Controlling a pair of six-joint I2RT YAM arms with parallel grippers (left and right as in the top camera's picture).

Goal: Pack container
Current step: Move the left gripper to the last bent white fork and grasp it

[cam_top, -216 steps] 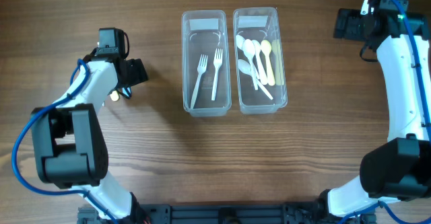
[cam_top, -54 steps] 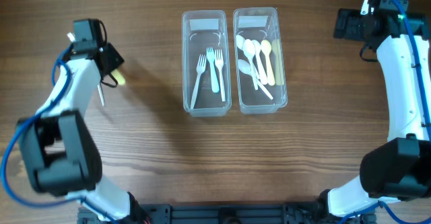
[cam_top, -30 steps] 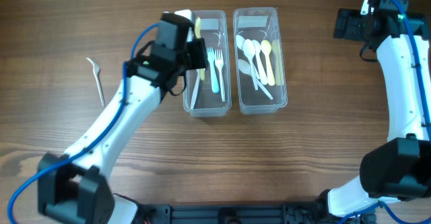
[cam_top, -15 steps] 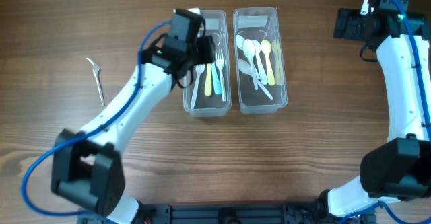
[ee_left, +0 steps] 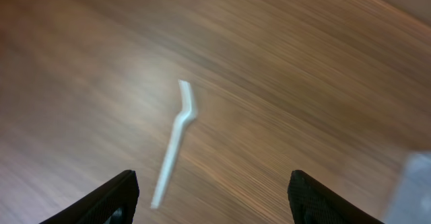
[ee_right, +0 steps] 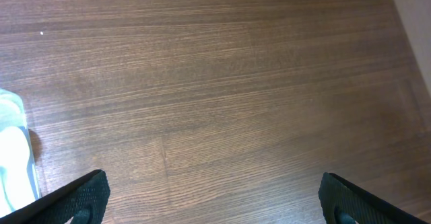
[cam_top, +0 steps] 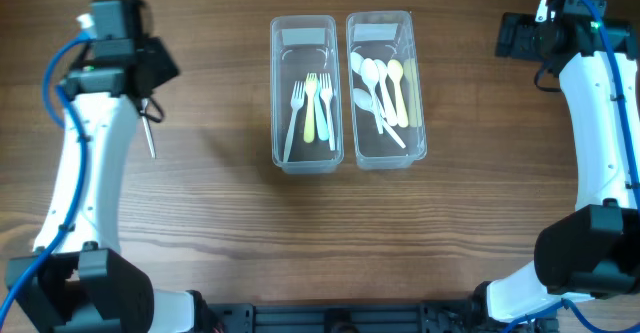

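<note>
Two clear containers stand side by side at the back. The left container (cam_top: 303, 158) holds four forks: two white, one yellow (cam_top: 310, 105) and one teal. The right container (cam_top: 385, 155) holds several spoons. A white plastic utensil (cam_top: 149, 139) (ee_left: 176, 133) lies on the bare wood at the left. My left gripper (cam_top: 150, 91) (ee_left: 215, 207) hovers well above it, open and empty, the utensil lying nearer its left finger. My right gripper (cam_top: 512, 35) (ee_right: 215, 200) hangs at the far right back, open wide over bare wood.
The wooden table (cam_top: 320, 233) spreads around both containers. A corner of the left container (ee_left: 416, 183) shows at the right edge of the left wrist view. The right container's rim (ee_right: 10, 153) shows at the left edge of the right wrist view.
The left gripper opened over the left container and left the yellow fork among the other forks. That arm then swung back left, above the white utensil. The right arm has not moved.
</note>
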